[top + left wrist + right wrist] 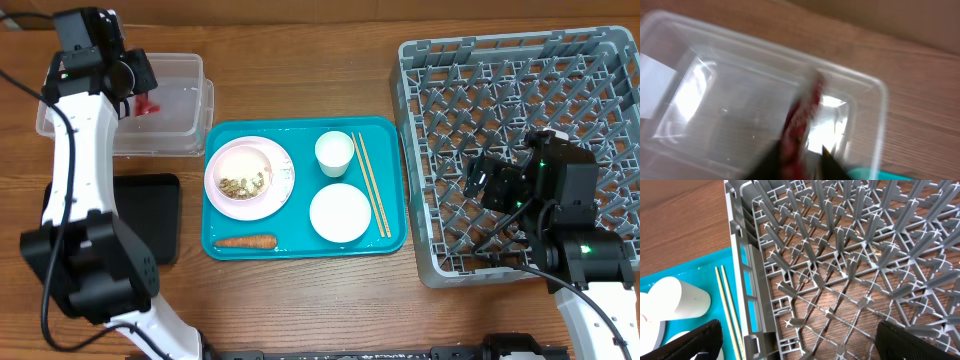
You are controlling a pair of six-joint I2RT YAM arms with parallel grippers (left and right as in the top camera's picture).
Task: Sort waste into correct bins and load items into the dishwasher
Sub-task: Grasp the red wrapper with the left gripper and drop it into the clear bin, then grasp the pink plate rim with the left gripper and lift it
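My left gripper [140,92] hangs over the clear plastic tub [185,75], opening to let go of the crumpled red wrapper [148,104]. In the left wrist view the wrapper [801,120] is blurred between the fingers [802,167], above the tub floor [730,100]. My right gripper [488,185] is open and empty over the grey dish rack [520,90], near its left wall [740,255]. On the teal tray [225,135] are the pink bowl [280,185] with crumbs [243,183], one white cup [335,153], the white plate [341,212], the chopsticks [370,185] and the carrot [246,241]. The white scrap shows at the left edge of the left wrist view.
The shallow black tray [150,215] lies on the wooden table left of the teal tray, partly under my left arm. The cup [682,300] and chopsticks [727,305] also show in the right wrist view, just outside the rack.
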